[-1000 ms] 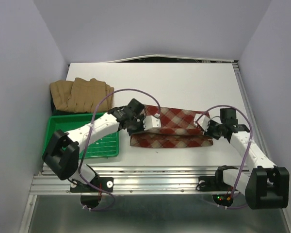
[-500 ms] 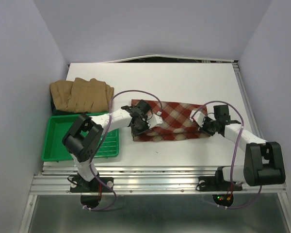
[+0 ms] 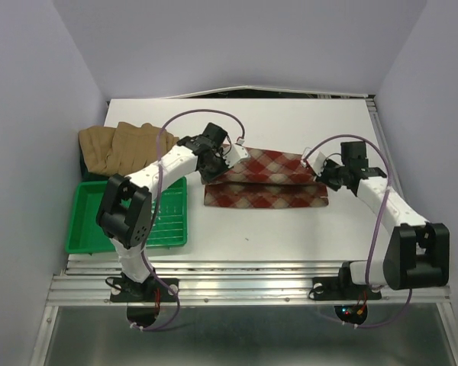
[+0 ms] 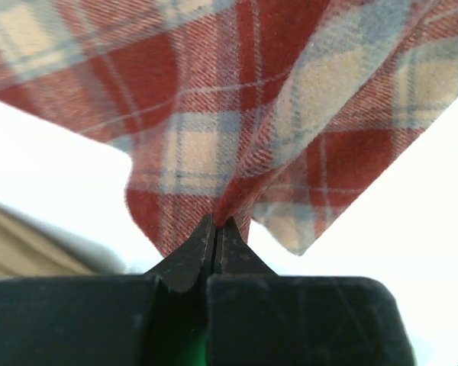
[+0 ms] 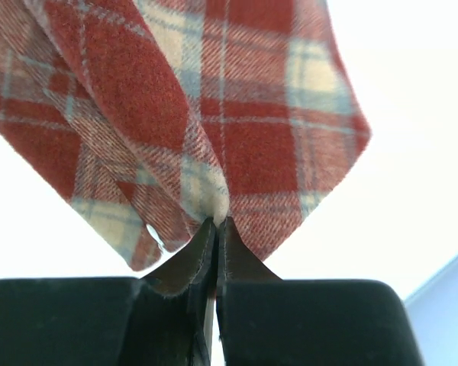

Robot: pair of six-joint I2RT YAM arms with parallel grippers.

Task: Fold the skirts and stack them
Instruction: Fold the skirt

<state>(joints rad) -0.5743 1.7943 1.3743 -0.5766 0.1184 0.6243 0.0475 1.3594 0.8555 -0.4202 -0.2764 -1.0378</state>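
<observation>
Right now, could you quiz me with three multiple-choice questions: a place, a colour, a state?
1. Relative to the green ribbed plastic tray, the plain tan-brown cloth skirts lie: A inside; B behind; C to its right.
2. The cloth skirt at mid-table is: A blue; B plain tan; C red-and-cream plaid.
3. The left pincer is: A wide open; B shut on that skirt; C gripping the tray.
Answers: B, they lie beyond the tray; C, its checks show; B, cloth sits pinched between its tips.
</observation>
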